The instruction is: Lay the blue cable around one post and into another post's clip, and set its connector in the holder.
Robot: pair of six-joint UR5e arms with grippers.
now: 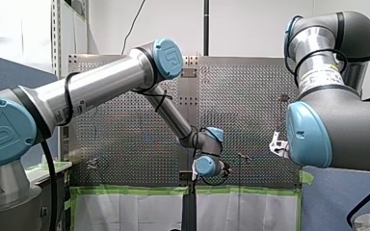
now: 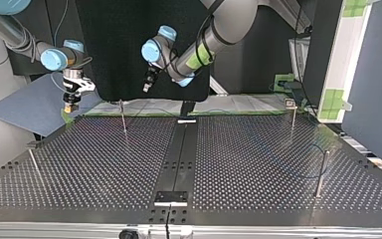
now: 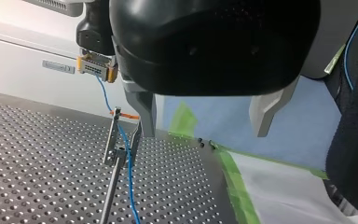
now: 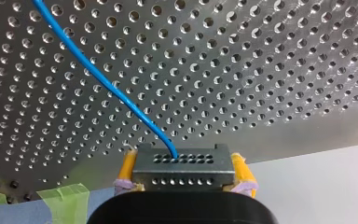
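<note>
Clip post just beside left claw; blue cable alongside.

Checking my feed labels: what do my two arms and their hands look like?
The left arm and right arm are silver tubes with light-blue joint caps and black cables. The left hand is black with grey metal fingers; the right hand has yellow pads.

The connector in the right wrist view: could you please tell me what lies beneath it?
Beneath the connector, clamped between my right gripper's yellow pads, lies the perforated table near its edge, the blue cable running over it. The spot below is covered by the connector.
</note>
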